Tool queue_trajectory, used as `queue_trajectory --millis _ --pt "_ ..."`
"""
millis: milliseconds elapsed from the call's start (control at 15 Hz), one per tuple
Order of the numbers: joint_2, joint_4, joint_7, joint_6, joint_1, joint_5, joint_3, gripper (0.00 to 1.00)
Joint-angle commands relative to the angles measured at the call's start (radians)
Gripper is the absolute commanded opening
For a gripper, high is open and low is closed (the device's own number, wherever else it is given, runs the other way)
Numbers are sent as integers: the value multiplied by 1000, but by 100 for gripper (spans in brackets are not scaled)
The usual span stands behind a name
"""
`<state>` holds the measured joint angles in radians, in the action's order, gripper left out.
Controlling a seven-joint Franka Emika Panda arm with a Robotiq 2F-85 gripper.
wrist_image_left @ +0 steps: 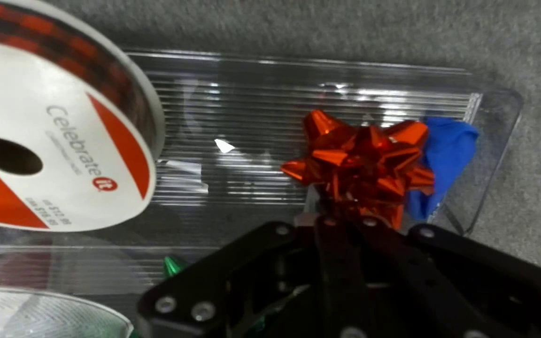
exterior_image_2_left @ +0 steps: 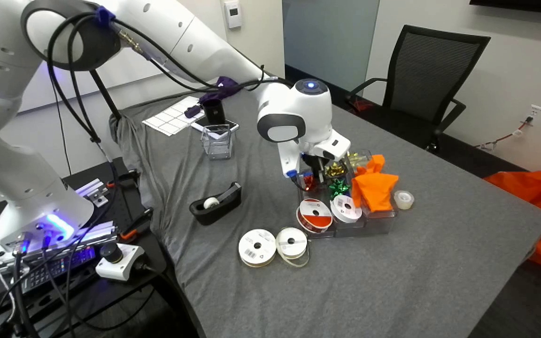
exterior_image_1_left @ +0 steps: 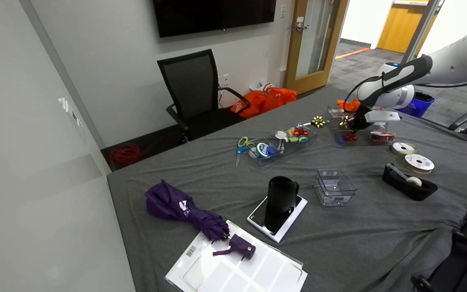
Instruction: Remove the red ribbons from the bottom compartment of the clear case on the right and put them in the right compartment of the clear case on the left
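The clear case on the right [exterior_image_1_left: 363,142] holds a shiny red bow [wrist_image_left: 359,164] in its bottom compartment; the bow also shows in both exterior views [exterior_image_1_left: 350,137] [exterior_image_2_left: 308,182]. My gripper [wrist_image_left: 345,217] points down into this compartment with its fingers close together. Its tips are at the bow's near edge and appear shut on it; the exact contact is hidden. A red plaid ribbon spool [wrist_image_left: 64,136] lies in the same compartment. The clear case on the left [exterior_image_1_left: 266,162] has a red bow [exterior_image_1_left: 300,132] in its right compartment.
A blue piece [wrist_image_left: 446,159] touches the bow. Orange cloth [exterior_image_2_left: 374,188], a green bow [exterior_image_2_left: 339,188] and a white spool [exterior_image_2_left: 346,209] sit in the right case. Two white spools [exterior_image_2_left: 257,246] and a tape dispenser [exterior_image_2_left: 216,203] stand nearby. Scissors [exterior_image_1_left: 240,150] lie beside the left case.
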<state>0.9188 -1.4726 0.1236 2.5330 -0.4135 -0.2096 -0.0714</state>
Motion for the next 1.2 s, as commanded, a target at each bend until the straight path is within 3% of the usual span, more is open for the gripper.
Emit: queue_trajectory --millis 0,267,533,1133 --pt "-96 -118 -12 8 30 40 -34 0" --pt "-179 -209 -21 13 53 55 -45 0" --pt "-249 -275 -25 31 61 15 -14 0" --pt "-324 -258 -265 68 178 -200 90 0"
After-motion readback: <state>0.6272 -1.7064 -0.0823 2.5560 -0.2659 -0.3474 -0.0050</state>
